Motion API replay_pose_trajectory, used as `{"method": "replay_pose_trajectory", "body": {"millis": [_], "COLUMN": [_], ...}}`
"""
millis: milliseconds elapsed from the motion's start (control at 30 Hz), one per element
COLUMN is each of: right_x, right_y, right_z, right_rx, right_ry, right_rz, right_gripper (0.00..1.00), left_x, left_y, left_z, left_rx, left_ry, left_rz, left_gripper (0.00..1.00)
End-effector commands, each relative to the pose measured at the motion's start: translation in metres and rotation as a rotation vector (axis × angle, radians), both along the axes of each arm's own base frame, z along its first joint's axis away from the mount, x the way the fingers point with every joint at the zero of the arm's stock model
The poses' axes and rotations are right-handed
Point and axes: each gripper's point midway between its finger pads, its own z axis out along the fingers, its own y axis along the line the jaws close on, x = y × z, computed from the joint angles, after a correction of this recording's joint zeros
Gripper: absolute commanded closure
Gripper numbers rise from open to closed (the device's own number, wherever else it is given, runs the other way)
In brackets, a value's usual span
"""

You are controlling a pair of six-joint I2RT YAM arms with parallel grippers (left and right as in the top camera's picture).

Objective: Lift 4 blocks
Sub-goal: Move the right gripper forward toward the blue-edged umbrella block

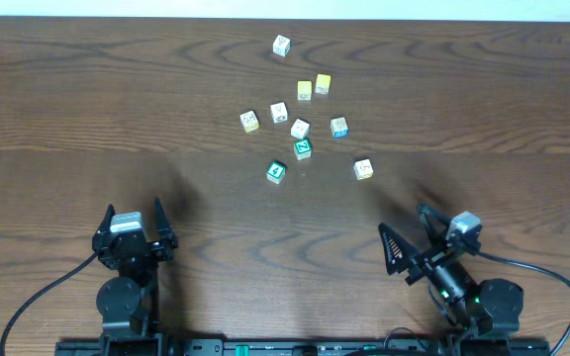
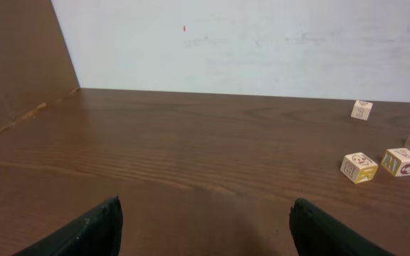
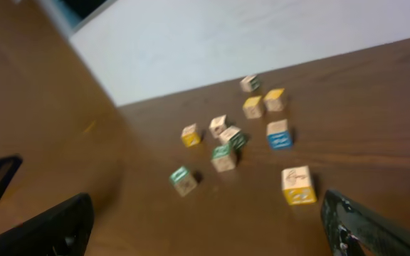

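- left gripper [image 1: 135, 210]: near left edge of the table [image 1: 87, 109]; jaws wide apart, holding nothing.
- right gripper [image 1: 410, 230]: near right edge; jaws wide apart, holding nothing.
- green "N" block [image 1: 303, 148]: mid-table, just beside a white-faced cube [image 1: 300, 128].
- second green block [image 1: 276, 171]: near the "N" block, on its left, closer to the arms.
- blue-edged block [image 1: 338, 127]: right of the white-faced cube.
- cream block [image 1: 363, 169]: alone, nearest the right gripper.
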Motion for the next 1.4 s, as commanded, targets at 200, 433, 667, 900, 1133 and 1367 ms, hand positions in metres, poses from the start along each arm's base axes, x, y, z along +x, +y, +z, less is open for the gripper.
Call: {"method": "replay_pose_trajectory", "body": {"millis": [200,433,667,900,1133,1367], "right_x": [0.000,0.025,0.075,0.103,0.103,0.113], "right_y": [0.004,-0.008,-0.012,-0.053,-0.048,-0.028], "right_z": [0.018,0.039,0.048,0.047,0.042,0.037], "right_rx": [-0.177,-0.388,-0.430,-0.520,-0.502,-0.483], "right_ry": [0.015,0.120,0.310,0.659,0.780,0.723], "right_rz": [0.054,0.042,0.071,-0.113,-0.072,0.051], "right_gripper": [0.01,0.01,0.01,0.01,0.01,0.01], "left_x": [-0.002,-0.002,-0.002,-0.002,-0.002,-0.002], "left_y": [0.003,0.003,0.003,0.003,0.003,0.003], "left_z": [-0.017,-0.017,-0.017,-0.017,-0.017,-0.017], "left_rx": [-0.005,-0.005,-0.005,-0.005,-0.005,-0.005], "left_ry": [0.055,0.055,0.055,0.055,0.055,0.055], "left_rz": [0.018,0.018,0.018,0.018,0.018,0.018], "left_gripper": [0.24,0.24,0.25,0.24,0.24,0.25]}}
